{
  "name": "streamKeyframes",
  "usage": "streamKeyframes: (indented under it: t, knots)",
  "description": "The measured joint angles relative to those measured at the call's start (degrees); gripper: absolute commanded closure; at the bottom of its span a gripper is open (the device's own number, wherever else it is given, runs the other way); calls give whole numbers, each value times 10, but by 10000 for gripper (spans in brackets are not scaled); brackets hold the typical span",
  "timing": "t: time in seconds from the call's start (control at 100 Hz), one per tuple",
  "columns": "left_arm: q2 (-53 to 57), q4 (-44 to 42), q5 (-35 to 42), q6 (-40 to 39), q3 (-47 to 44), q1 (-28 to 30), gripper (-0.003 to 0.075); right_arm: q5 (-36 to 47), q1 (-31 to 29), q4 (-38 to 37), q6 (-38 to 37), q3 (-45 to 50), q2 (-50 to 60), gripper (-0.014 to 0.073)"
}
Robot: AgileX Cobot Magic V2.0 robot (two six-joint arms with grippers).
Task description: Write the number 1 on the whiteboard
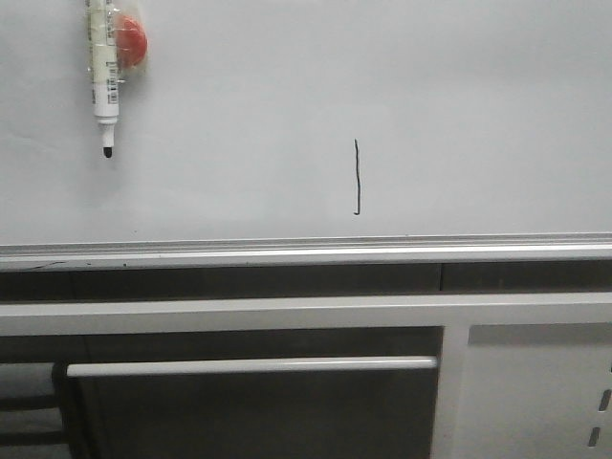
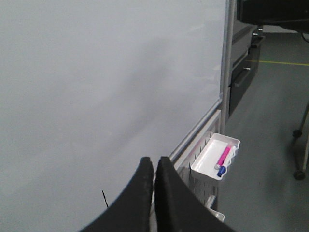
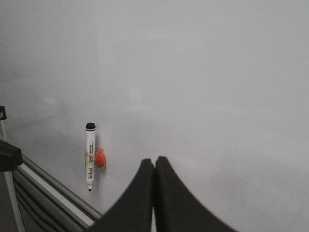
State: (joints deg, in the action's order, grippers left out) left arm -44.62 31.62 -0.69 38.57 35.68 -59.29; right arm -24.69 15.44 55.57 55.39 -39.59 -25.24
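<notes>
The whiteboard [image 1: 459, 86] is plain pale grey-white with a silver lower rail. The number 1 [image 1: 357, 178] is a thin dark stroke. At the upper left of the frame, the marker pen [image 1: 103, 76] is white with a black tip, beside a red-orange magnet [image 1: 132, 42]. The tray [image 2: 207, 159] is white, holding a pink marker [image 2: 224, 155] and a blue cap [image 2: 220, 170]. The gripper fingers [image 3: 140, 203] are black.

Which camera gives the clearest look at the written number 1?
The front view: the number 1 shows whole, hook included. The left wrist view catches only a short piece of the stroke beside its tool; the right wrist view shows none.
</notes>
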Motion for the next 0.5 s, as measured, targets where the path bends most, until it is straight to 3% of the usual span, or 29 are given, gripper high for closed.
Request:
streamKeyframes:
  t: [0.28, 0.5]
  knots:
    - [51, 14, 71, 0, -74, -37, 741, 14, 0, -1, 0, 133, 129, 643]
    - [91, 45, 185, 0, -162, -98, 741, 14, 0, -2, 0, 208, 188, 643]
